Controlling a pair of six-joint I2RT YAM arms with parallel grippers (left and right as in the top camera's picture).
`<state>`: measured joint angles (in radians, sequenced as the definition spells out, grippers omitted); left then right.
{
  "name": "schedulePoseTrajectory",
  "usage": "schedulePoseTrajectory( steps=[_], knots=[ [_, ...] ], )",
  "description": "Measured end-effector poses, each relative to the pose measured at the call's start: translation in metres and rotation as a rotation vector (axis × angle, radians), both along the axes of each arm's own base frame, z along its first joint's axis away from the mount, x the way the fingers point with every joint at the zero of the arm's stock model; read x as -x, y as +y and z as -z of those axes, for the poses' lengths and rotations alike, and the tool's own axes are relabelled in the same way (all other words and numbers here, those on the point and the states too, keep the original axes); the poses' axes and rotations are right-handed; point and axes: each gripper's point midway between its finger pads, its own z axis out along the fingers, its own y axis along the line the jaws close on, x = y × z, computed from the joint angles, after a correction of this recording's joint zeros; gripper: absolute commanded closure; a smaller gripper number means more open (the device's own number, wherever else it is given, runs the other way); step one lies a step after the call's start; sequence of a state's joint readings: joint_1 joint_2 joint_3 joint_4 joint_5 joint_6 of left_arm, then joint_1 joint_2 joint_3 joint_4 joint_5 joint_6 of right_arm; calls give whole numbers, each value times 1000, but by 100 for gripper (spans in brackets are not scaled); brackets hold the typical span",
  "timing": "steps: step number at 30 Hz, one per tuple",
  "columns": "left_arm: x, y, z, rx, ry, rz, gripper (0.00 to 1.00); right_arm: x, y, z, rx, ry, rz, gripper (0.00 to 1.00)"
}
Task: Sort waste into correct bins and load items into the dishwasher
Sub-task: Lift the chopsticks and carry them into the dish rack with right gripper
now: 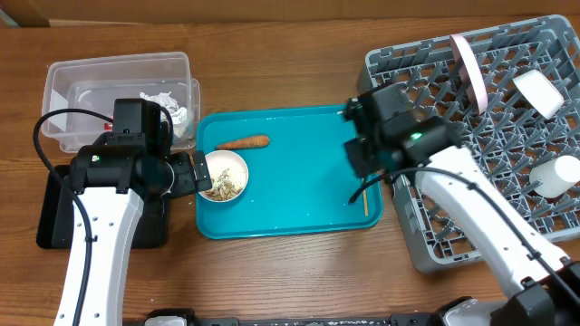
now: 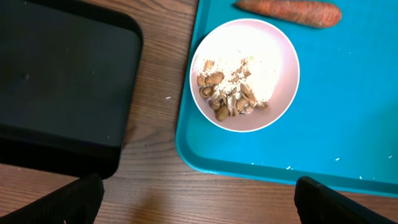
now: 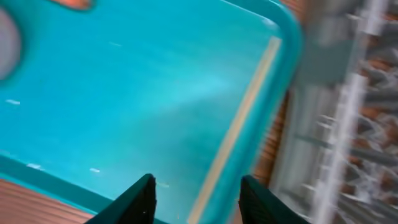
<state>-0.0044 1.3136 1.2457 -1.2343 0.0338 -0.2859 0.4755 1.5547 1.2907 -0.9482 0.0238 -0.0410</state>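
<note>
Well, my right pincer was spread apart, holding nothing, and the chopstick lay just below it on the teal tray, its length running straight ahead, a bit slanted.

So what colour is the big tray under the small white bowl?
The large rectangular tray is teal; the overhead view shows it best.

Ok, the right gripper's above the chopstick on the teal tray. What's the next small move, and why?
Probably lower the right gripper straight down and close on the chopstick. Its jaws stand apart and empty. The chopstick lies flat on the teal tray along its right rim, in line with the gap between the fingers, and the dish rack sits just beside the tray.
</note>
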Motion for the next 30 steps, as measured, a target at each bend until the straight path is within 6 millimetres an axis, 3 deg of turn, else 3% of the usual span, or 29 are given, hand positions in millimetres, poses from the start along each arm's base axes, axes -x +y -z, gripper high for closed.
schedulePoseTrajectory(
  steps=[3,6,7,13,19,20,22,25,30],
  knots=[
    [2,0,0,0,7,0,0,-4,15,2,-46,-5,28,56],
    [3,0,1,0,11,0,0,-8,17,12,-62,9,65,57],
    [3,0,1,0,11,0,0,-7,17,17,-61,19,73,61],
    [3,0,1,0,13,0,0,-6,15,60,-27,106,132,66],
    [3,0,1,0,14,0,0,-4,-5,105,64,191,271,65],
    [3,0,1,0,14,0,0,-3,-9,112,77,204,289,64],
    [3,0,1,0,14,0,0,-3,-14,121,93,219,315,53],
    [3,0,1,0,14,0,0,-5,-17,128,109,223,336,48],
    [3,0,1,0,14,0,0,-6,-19,131,115,220,348,47]
  ],
)
